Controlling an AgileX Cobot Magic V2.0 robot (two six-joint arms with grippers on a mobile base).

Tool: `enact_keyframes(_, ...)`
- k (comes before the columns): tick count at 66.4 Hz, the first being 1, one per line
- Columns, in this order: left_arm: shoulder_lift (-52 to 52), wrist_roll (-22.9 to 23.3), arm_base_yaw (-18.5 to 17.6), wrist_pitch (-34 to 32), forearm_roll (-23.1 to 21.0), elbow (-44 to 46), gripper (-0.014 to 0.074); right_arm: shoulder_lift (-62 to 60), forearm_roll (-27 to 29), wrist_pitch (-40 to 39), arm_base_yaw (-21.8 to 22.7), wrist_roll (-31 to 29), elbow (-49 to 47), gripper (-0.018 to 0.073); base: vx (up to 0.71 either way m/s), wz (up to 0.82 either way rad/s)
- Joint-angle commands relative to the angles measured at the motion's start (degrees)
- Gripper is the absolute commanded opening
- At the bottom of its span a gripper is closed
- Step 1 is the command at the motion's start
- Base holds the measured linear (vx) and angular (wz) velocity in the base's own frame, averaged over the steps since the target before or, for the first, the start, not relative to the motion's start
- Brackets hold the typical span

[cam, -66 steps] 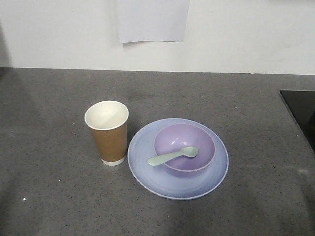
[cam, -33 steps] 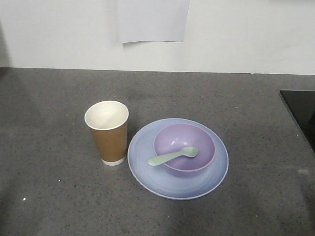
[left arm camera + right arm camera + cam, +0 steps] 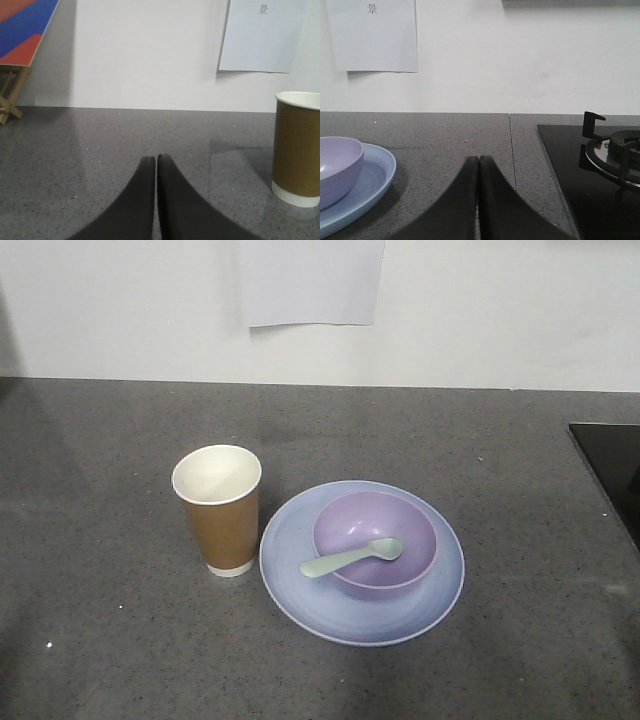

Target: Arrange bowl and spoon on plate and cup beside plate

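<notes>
Judging largest first: plate point(image 3: 300, 575) is wide, shallow, stiff plastic, prob light and slick; its low rim is the only place to pinch, flat on the grey countertop point(image 3: 100, 640). Bowl point(image 3: 415, 530) sits on the plate, right of centre; deep smooth wall, light, best taken over the rim w/ one finger inside. Cup point(image 3: 222, 522) stands upright just left of the plate, near it, touching or not I can't tell; thin paper, crushable, so grip gently mid-body. Spoon point(image 3: 350, 558) lies across the bowl's front rim, scoop end inside, handle poking out left; tiny, light, likely to skid.

Layout looks done already.

Left gripper point(image 3: 156, 159) rests low over the counter, fingers pressed together, holding nothing, cup off to its right. Right gripper point(image 3: 478, 159) likewise low, fingers together and empty, plate and bowl at its left, stove hob point(image 3: 615, 150) at right.
</notes>
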State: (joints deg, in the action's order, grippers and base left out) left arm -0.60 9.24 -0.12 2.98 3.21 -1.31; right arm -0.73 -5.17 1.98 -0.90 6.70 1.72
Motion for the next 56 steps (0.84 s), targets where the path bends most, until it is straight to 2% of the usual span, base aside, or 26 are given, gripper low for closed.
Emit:
enact_keyframes(1,-0.84,0.37,0.0,-4.43,-0.05,0.99,-0.0006,-0.09,-0.15,-3.9,-0.04,-0.04,0.44,-0.0009,0.0,0.0)
enact_keyframes(56,-0.84,0.37,0.0,-4.43,-0.05,0.99,-0.0006,-0.44,-0.2,-3.92,-0.04,-0.04,0.44,-0.0009,0.0,0.0)
